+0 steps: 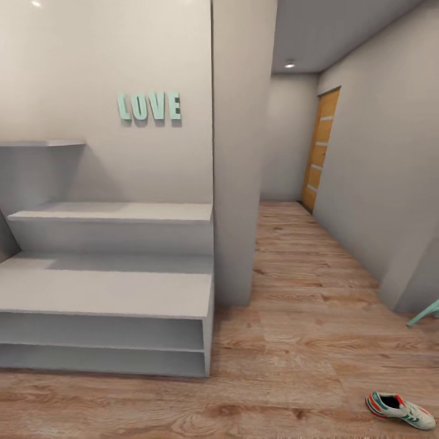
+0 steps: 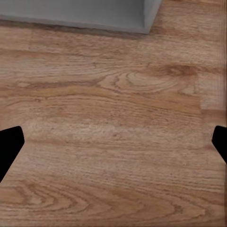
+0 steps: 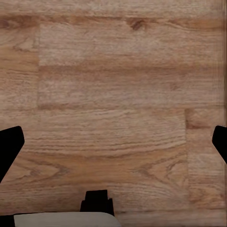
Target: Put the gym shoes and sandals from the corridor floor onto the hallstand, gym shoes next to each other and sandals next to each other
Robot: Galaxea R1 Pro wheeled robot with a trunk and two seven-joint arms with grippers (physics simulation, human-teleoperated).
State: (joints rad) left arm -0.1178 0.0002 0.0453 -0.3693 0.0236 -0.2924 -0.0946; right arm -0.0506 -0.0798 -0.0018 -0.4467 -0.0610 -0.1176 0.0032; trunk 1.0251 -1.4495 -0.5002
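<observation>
Both end effectors have plain black fingertips (image 2: 9, 146) (image 3: 9, 149); a pale grey, rounded body part (image 3: 64, 219) sits beneath a black bracket (image 3: 97, 202).

Your right gripper (image 3: 113, 142) hangs over bare wood floor (image 3: 113, 80), its dark fingertips (image 3: 9, 144) spread wide apart with nothing between them.

Hallstand (image 1: 103, 292) cut off at right edge — mint frame (image 1: 427, 312) mostly out of view, right edge

Pale walls (image 1: 103, 49), mint "LOVE" letters (image 1: 149, 107), perhaps a door (image 1: 320, 149).
</observation>
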